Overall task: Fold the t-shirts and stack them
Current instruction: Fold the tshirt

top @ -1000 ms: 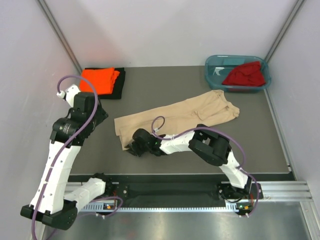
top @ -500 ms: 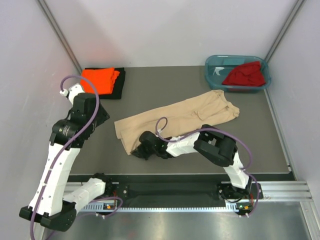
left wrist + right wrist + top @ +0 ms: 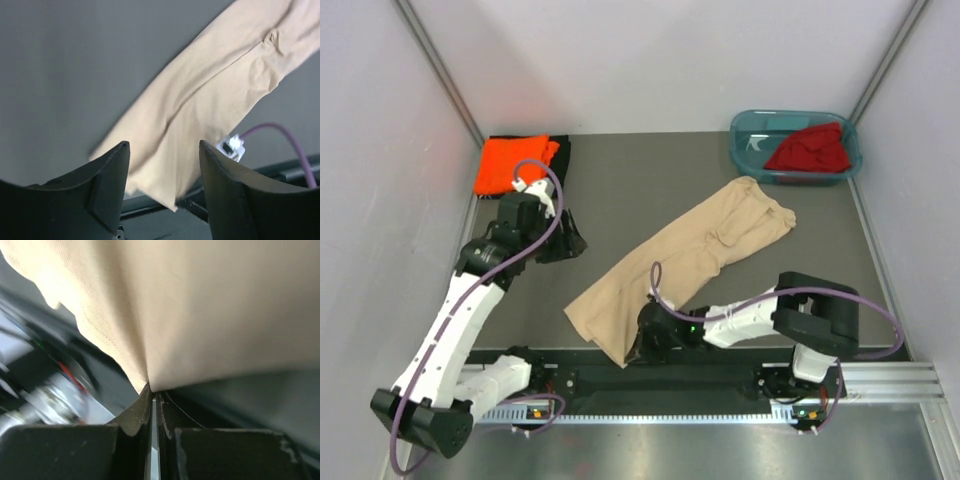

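The beige-tan t-shirt (image 3: pixel 700 250) at frame centre is one plain colour throughout; the bright orange t-shirt (image 3: pixel 505 165) at upper left and the black t-shirt (image 3: pixel 564 150) under it are likewise plain. The dark red t-shirt (image 3: pixel 808 150) at upper right lies in a translucent teal tub (image 3: pixel 738 140). The table (image 3: pixel 640 175) is uniform dark grey.

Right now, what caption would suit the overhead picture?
The right fingers pinch the beige t-shirt's near corner at the table edge; the orange t-shirt lies on the black t-shirt.
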Robot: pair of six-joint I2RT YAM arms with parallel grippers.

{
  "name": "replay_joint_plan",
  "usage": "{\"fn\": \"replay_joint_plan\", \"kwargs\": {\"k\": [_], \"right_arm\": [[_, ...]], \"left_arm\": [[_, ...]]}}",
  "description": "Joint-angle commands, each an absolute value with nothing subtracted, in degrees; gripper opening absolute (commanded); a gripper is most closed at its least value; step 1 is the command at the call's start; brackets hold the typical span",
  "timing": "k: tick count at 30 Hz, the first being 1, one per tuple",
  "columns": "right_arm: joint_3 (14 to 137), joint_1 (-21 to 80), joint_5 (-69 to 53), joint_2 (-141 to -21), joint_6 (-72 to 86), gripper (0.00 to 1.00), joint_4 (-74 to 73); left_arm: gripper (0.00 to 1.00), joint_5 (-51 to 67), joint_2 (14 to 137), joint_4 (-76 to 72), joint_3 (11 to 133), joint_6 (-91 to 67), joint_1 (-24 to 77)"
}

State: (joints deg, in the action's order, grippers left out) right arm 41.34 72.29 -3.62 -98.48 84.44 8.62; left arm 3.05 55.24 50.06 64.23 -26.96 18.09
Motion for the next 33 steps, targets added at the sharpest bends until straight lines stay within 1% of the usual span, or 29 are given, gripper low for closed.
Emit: {"fn": "replay_joint_plan", "kwargs": {"k": [1, 2, 4, 5, 6, 7, 8, 10, 11, 14, 15, 16, 17, 18, 19, 20, 21, 23, 24, 25, 26, 27, 28, 29, 31, 33], "right_arm": [[38.3, 78.7, -3.5, -94.8, 76.5, 0.00, 4.2], [37.7, 79.1, -2.3, -92.3, 76.3, 0.00, 4.5], [35.5, 79.8, -0.6, -88.0, 75.8, 0.01, 4.7], [34.6, 79.8, -0.4, -86.8, 75.7, 0.05, 4.7], [33.3, 79.8, 1.1, -85.4, 75.5, 0.13, 3.5], [33.1, 79.6, 2.2, -82.6, 75.3, 0.32, 1.9], [33.2, 79.6, 4.8, -81.1, 75.4, 0.39, -0.1], [33.3, 78.8, 7.1, -76.1, 74.2, 0.48, -6.0], [34.0, 78.1, 9.3, -74.5, 73.7, 0.51, -8.0], [36.4, 72.2, 10.6, -68.2, 70.0, 0.55, -16.1], [37.3, 67.2, 10.7, -66.9, 66.7, 0.56, -18.4], [38.2, 64.5, 10.8, -64.4, 65.0, 0.57, -22.4], [40.3, 61.2, 10.9, -63.6, 63.1, 0.62, -24.9], [41.4, 54.2, 11.0, -62.7, 59.9, 0.65, -27.0], [42.4, 50.3, 11.0, -61.5, 58.4, 0.73, -30.5], [43.8, 46.4, 9.9, -61.3, 56.9, 0.76, -31.4], [44.4, 38.0, 8.5, -61.1, 53.6, 0.77, -31.7], [46.1, 29.7, 3.7, -62.0, 50.1, 0.78, -31.1], [47.0, 22.8, 2.1, -62.9, 46.8, 0.78, -30.8], [48.2, 19.7, 0.3, -66.0, 44.8, 0.78, -30.5], [51.4, 17.3, -2.6, -67.8, 42.8, 0.77, -30.6], [53.8, 14.2, -2.7, -72.4, 39.1, 0.77, -31.5], [56.5, 13.3, -1.7, -74.6, 37.5, 0.76, -33.2], [61.5, 12.6, 1.0, -76.7, 36.1, 0.76, -36.4], [65.4, 9.9, 2.3, -81.4, 33.8, 0.76, -39.0], [67.9, 6.4, 1.1, -83.1, 33.2, 0.76, -39.5]], "left_arm": [[0.63, 12.9, 57.9, 42.0, 60.7, -23.1, 18.4], [0.65, 13.8, 60.2, 41.1, 59.9, -22.2, 18.4], [0.65, 16.9, 64.2, 40.1, 58.1, -20.9, 18.4], [0.65, 17.0, 65.5, 40.0, 57.7, -20.2, 18.3], [0.65, 17.0, 66.8, 39.9, 57.0, -19.7, 18.3], [0.66, 17.7, 69.1, 39.9, 56.9, -19.1, 18.3], [0.66, 18.1, 70.1, 39.8, 56.8, -18.5, 18.3], [0.65, 17.7, 73.4, 39.8, 56.9, -18.2, 18.3], [0.65, 17.7, 74.4, 39.9, 57.4, -18.0, 18.3], [0.64, 19.5, 77.7, 39.6, 59.2, -18.2, 18.3], [0.64, 20.6, 78.2, 38.2, 59.8, -18.2, 18.4], [0.64, 21.2, 79.4, 37.0, 60.2, -18.3, 18.4], [0.65, 22.9, 79.9, 35.7, 61.1, -18.2, 18.4], [0.65, 23.6, 80.3, 31.7, 61.4, -18.3, 18.5], [0.66, 24.5, 81.5, 29.4, 61.5, -18.5, 18.5], [0.66, 24.7, 82.1, 27.0, 61.8, -19.8, 18.7], [0.66, 25.0, 83.5, 23.9, 61.8, -20.6, 18.8], [0.67, 25.2, 85.5, 15.9, 62.5, -22.8, 19.9], [0.68, 24.9, 86.8, 13.7, 63.0, -23.1, 20.6], [0.68, 24.7, 90.0, 11.5, 64.1, -23.2, 22.2], [0.68, 24.0, 92.0, 11.3, 67.1, -22.9, 23.2], [0.68, 22.5, 96.3, 11.3, 69.0, -22.2, 24.0], [0.68, 22.0, 98.6, 11.7, 71.0, -21.5, 24.8], [0.67, 21.6, 101.0, 13.6, 75.5, -20.0, 25.7], [0.66, 19.8, 107.4, 16.2, 79.9, -16.4, 26.7], [0.63, 19.7, 112.6, 19.1, 85.1, -14.2, 26.8]]}}
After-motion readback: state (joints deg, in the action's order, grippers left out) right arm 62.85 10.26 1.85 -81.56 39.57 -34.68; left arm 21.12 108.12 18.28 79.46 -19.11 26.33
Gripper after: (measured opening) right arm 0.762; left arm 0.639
